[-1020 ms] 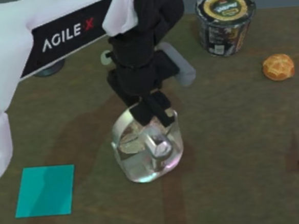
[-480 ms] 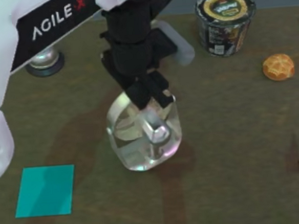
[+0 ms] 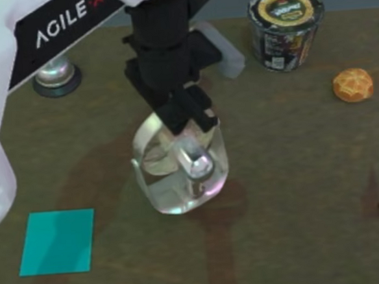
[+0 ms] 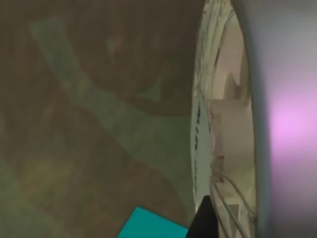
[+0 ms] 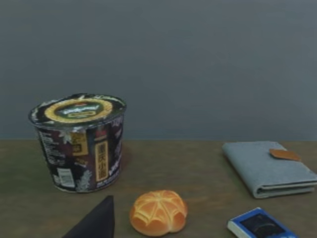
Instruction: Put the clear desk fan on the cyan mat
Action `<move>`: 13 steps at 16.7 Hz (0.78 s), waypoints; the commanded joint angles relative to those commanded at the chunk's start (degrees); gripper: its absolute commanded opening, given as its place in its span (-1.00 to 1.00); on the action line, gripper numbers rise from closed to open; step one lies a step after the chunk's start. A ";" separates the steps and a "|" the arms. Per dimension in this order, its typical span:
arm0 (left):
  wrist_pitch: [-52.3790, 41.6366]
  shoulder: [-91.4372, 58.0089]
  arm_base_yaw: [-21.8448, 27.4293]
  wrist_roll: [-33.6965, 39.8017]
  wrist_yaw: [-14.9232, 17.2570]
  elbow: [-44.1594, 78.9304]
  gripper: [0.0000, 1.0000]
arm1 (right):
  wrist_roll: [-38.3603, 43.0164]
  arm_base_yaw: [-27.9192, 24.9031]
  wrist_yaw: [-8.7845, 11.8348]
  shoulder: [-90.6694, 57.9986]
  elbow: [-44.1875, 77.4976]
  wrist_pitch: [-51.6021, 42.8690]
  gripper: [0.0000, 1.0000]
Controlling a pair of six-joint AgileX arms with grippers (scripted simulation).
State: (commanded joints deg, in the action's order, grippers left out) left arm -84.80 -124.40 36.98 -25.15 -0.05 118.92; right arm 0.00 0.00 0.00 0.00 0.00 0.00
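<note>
The left gripper [image 3: 191,119], black and two-fingered, reaches down from the white AgileX arm at the top view's upper left and is clamped on the top rim of the clear desk fan [image 3: 178,172], a transparent glassy ring with pale blades, a silvery central hub and a clear base. The fan sits near the middle of the dark brown wooden table [image 3: 296,173], upright with its ring tilted slightly; whether its base touches the table cannot be told. In the left wrist view the fan's glassy ring [image 4: 223,124] fills the right part of the frame close to the camera, with one dark fingertip [image 4: 203,220] against its edge.

The cyan mat [image 3: 56,242], a thin flat turquoise rectangle, lies at about 8 o'clock from the fan, well apart from it and with nothing on it; a corner of it [image 4: 151,225] shows in the left wrist view too.

A small silver bell on a black base [image 3: 56,76] stands at about 10 o'clock from the fan. A dark printed instant-noodle cup [image 3: 285,26] stands at about 1 o'clock, and a round golden bread roll [image 3: 353,84] lies at about 2 o'clock, near the table's right side.

The right gripper is outside the top view. Its wrist view shows one dark fingertip [image 5: 96,220], the noodle cup [image 5: 79,141], the roll [image 5: 158,212], a grey wallet with a tan tab [image 5: 267,168] and a small blue device [image 5: 260,225]; whether its fingers are apart or together cannot be told.
</note>
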 joint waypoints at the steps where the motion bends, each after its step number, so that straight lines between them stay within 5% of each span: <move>1: -0.36 0.33 -0.18 1.17 -0.27 -0.54 -1.00 | 0.00 0.00 0.00 0.00 0.00 0.00 1.00; 6: -3.36 4.51 -2.65 16.17 -2.73 -6.38 -1.00 | 0.00 0.00 0.00 0.00 0.00 0.00 1.00; 13: -5.22 16.03 -9.06 57.74 -5.55 -19.15 -1.00 | 0.00 0.00 0.00 0.00 0.00 0.00 1.00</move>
State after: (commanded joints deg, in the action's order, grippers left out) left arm -90.02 -108.37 27.93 32.59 -5.60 99.76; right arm 0.00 0.00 0.00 0.00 0.00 0.00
